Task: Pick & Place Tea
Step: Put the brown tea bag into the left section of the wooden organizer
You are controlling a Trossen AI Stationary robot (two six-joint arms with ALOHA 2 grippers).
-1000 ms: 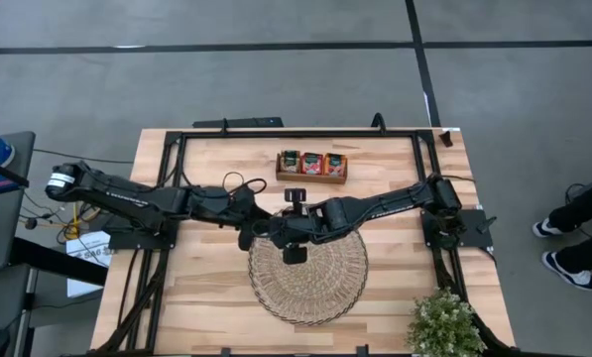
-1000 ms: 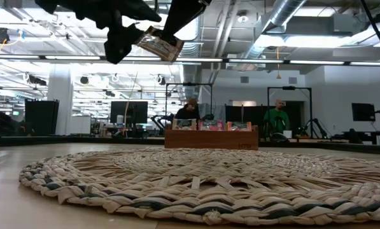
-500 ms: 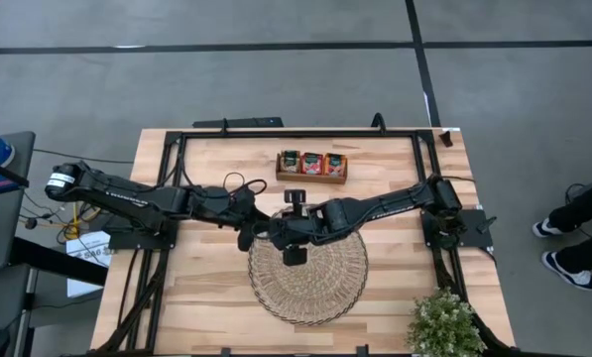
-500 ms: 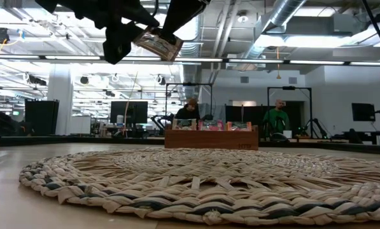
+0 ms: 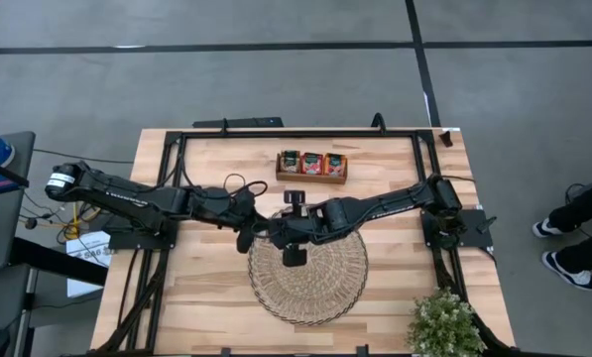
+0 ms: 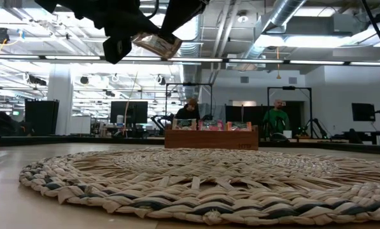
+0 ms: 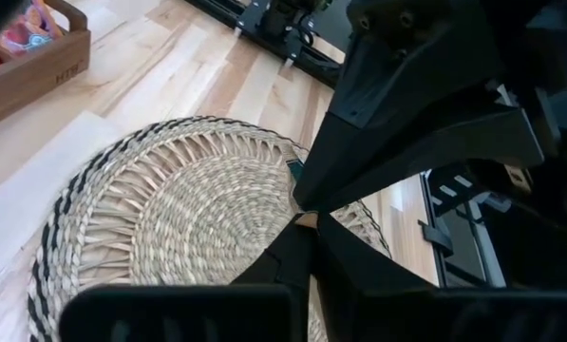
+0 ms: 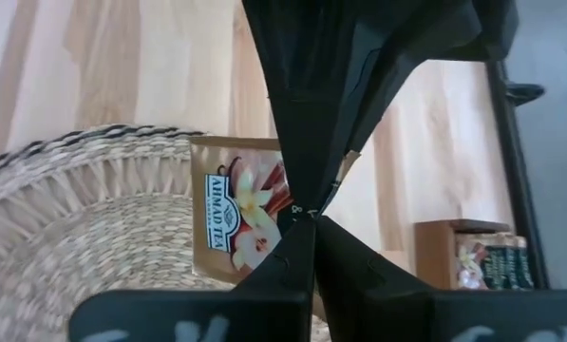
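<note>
A pale cream tea sachet [image 8: 234, 223] with a flower print hangs in the air over the far left rim of the round woven mat [image 5: 307, 278]. Both grippers meet at it. My right gripper [image 8: 304, 220] is shut on it, coming from the right. My left gripper [image 7: 307, 228] is shut on it, coming from the left. In the low view the sachet [image 6: 156, 44] shows high above the mat [image 6: 209, 184], between the two dark hands. More sachets [image 5: 312, 163] stand upright in the wooden tray [image 5: 311, 179] at the table's far middle. My left gripper pinches the sachet's left end [image 6: 136, 40] between its two fingers, reaching in nearly level from the table's left. Only a sliver of the sachet [image 7: 307, 219] shows past its fingertips. The sachet is clear of the mat, lying almost flat, its right end a little lower. My right gripper pinches the sachet at its right edge [image 8: 285, 214] between its two fingers, slanting down from the table's right. Its own fingers hide the exact place of contact. The printed face points up, away from the mat, and the sachet is lifted clear.
A potted plant [image 5: 444, 322] stands at the near right corner. A black frame [image 5: 296, 132] runs along the table's far, left and right edges. People [image 6: 278, 119] show in the room beyond the table. Bare wood lies left and right of the mat.
My left gripper has shut on the left end of the sachet, which my right gripper keeps holding. Both hands and the sachet have stayed in the same place above the mat.
</note>
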